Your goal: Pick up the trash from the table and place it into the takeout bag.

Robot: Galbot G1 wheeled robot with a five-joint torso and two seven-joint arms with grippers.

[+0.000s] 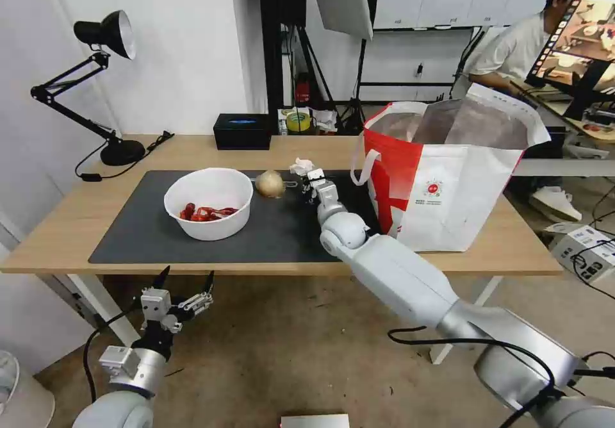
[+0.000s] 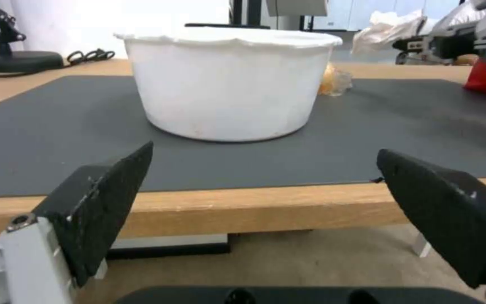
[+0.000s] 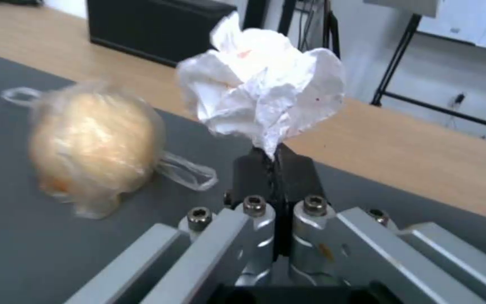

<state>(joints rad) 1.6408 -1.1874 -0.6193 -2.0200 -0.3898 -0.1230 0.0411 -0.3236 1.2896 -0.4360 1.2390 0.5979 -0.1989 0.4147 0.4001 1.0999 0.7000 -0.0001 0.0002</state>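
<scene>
We are viewing the right gripper [image 1: 303, 173] reaching out over the dark grey mat [image 1: 128, 236] on the table [image 1: 64, 223], its fingers [image 3: 271, 169] pinched together on the lower edge of a crumpled white tissue [image 3: 263, 90]. The tissue is standing up above the fingertips, lifted clear of the mat. Just beside the right gripper, on its inner side toward the bowl, a tan onion-like ball [image 1: 270, 183] is lying on the mat; in the right wrist view we are seeing it wrapped in thin clear film [image 3: 187, 171], apart from the fingers. On the outer side of this gripper the takeout bag [image 1: 448, 204] is standing upright on the table with its mouth open and its foil lining showing, a white loop handle [image 1: 364, 162] hanging toward the arm.

We are finding the left gripper [image 1: 184, 279] below and in front of the table's near edge, its black fingers [image 2: 108, 198] spread wide and holding nothing. Directly ahead of it, beyond the table edge, the white round bowl [image 1: 209, 204] is resting on the mat with red scraps [image 1: 206, 213] inside. Farther back from both grippers, a black tissue box [image 1: 242, 131] and a black desk lamp [image 1: 96, 82] are sitting near the table's far edge.
</scene>
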